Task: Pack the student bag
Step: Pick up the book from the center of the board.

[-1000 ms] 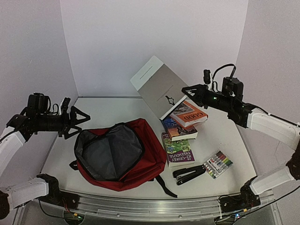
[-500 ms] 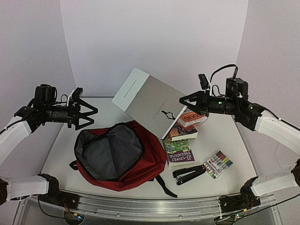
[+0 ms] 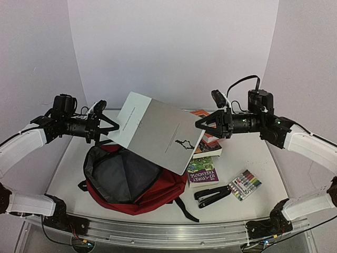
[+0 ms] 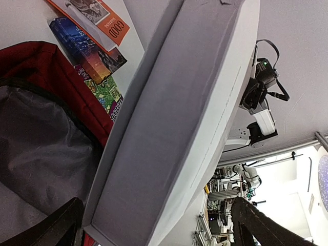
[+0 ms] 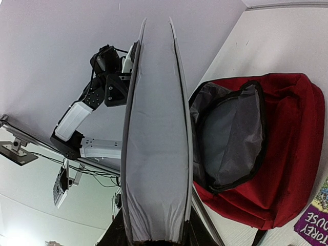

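The student bag [image 3: 158, 192] is a dark red backpack lying open on the table, its grey lining [image 3: 121, 176] facing up. My right gripper [image 3: 201, 126] is shut on the right edge of a large grey-white book [image 3: 158, 132] and holds it tilted in the air over the bag's far side. In the right wrist view the book's page edge [image 5: 156, 143] runs up from my gripper [image 5: 156, 238], with the bag [image 5: 287, 154] to the right. My left gripper [image 3: 111, 129] is open at the book's left end. In the left wrist view the book [image 4: 174, 133] lies between the spread fingers [image 4: 61, 225], with the bag [image 4: 46, 66] beneath.
A stack of books lies right of the bag, with an orange one [image 3: 213, 139] above a Treehouse book [image 3: 201, 171]. A black stapler [image 3: 213, 195] and a pack of markers [image 3: 245, 184] lie at the front right. White walls enclose the table.
My right gripper has carried the book toward the front, to above the bag's opening. My left gripper has moved right, up to the book's left end.
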Controlling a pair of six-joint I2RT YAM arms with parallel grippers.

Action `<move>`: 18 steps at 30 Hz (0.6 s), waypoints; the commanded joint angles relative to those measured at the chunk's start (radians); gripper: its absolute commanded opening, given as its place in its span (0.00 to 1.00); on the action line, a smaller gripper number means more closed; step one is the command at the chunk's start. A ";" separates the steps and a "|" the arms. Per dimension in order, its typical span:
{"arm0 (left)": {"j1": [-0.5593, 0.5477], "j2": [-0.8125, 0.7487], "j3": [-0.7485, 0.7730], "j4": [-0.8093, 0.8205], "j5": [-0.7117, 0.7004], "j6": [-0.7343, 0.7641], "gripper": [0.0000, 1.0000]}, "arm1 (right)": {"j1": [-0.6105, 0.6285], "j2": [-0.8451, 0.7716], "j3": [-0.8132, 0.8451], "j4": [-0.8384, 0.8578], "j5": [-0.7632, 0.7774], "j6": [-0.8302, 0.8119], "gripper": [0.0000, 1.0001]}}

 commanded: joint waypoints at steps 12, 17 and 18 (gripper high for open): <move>-0.002 -0.006 0.009 0.138 0.152 -0.026 0.94 | 0.036 0.141 0.094 0.058 -0.106 -0.012 0.29; -0.002 -0.016 -0.001 0.130 0.187 -0.010 0.83 | 0.038 0.191 0.097 0.057 -0.112 -0.019 0.29; -0.003 -0.016 -0.005 0.130 0.191 -0.009 0.79 | 0.038 0.203 0.097 0.057 -0.110 -0.016 0.29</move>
